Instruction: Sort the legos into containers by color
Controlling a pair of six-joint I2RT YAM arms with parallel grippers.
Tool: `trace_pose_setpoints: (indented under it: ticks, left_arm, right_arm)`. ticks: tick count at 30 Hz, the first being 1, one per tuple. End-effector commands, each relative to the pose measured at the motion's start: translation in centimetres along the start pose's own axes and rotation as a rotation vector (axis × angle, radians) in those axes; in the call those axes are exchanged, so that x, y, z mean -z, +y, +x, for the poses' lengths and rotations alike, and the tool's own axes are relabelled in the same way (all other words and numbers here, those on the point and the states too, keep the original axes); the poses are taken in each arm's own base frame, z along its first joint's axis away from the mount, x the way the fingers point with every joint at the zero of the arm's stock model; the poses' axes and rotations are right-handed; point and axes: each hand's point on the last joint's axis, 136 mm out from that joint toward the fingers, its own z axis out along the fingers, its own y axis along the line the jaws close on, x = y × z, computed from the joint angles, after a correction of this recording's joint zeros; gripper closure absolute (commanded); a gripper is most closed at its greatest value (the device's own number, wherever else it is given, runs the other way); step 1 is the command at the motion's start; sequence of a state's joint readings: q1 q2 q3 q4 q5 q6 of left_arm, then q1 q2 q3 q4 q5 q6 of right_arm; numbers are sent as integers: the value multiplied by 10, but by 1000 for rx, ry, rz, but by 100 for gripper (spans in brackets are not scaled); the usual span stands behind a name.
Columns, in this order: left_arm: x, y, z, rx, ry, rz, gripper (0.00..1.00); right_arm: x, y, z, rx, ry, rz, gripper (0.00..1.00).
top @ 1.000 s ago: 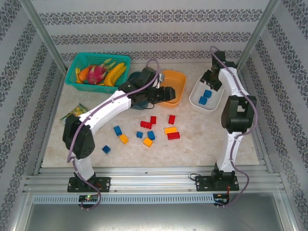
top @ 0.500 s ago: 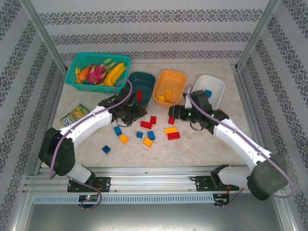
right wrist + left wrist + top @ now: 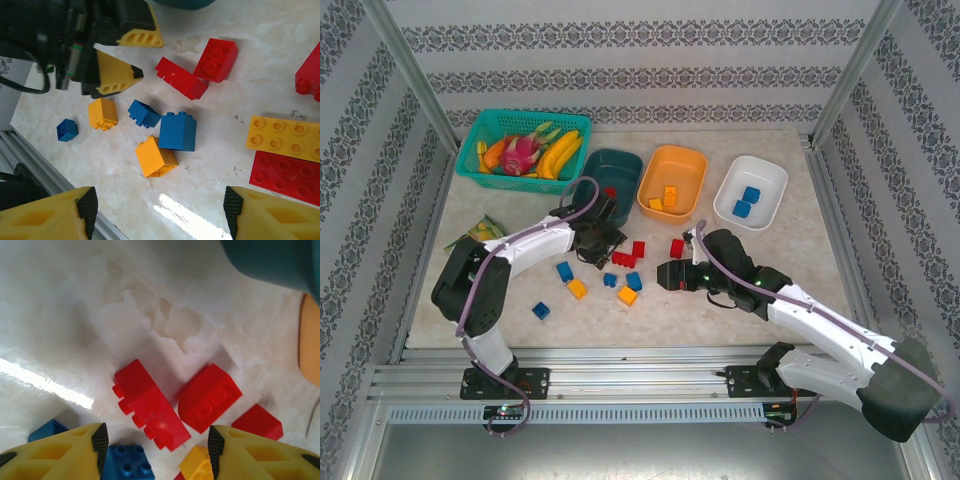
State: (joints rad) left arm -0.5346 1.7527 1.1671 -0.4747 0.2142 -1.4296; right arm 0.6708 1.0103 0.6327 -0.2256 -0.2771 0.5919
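Loose legos lie mid-table: a long red brick (image 3: 150, 410), a rounded red one (image 3: 210, 397), a blue one (image 3: 125, 462) and a yellow one (image 3: 195, 465). My left gripper (image 3: 595, 245) (image 3: 157, 447) hovers open just over them, holding nothing. My right gripper (image 3: 665, 275) (image 3: 160, 210) is open wide above an orange brick (image 3: 156, 157) and a blue brick (image 3: 177, 131), with a yellow plate (image 3: 282, 137) and red plate (image 3: 285, 177) to its right. At the back stand the teal tub (image 3: 620, 165), the orange tub (image 3: 690, 165) and the white tub (image 3: 768, 178), each with bricks inside.
A teal lattice basket (image 3: 485, 125) of toy fruit sits back left, and a green packet (image 3: 470, 235) lies by the left arm. More bricks are scattered left: blue (image 3: 564, 270), yellow (image 3: 577, 288), blue (image 3: 541, 311). Metal frame posts flank the table.
Both arms have come from the tubs to the brick pile. In the last half second the right gripper slid nearer and left, opening wider; the left stayed by the red bricks, jaws narrowing.
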Motion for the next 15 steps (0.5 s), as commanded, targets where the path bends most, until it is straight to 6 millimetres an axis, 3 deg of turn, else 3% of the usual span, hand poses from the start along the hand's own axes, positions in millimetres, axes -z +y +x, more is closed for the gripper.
trace_pose_setpoints:
  ticks: [1, 5, 15]
  left_arm:
    - [-3, -12, -5, 121, -14, 10, 42]
    - [-15, -6, -6, 166, -12, -18, 43]
    - [-30, 6, 1, 202, 2, -80, 58]
  right_arm:
    - [3, 2, -4, 16, -41, -1, 30]
    - [5, 1, -4, 21, -42, 7, 30]
    - [3, -5, -5, 8, -36, 35, 30]
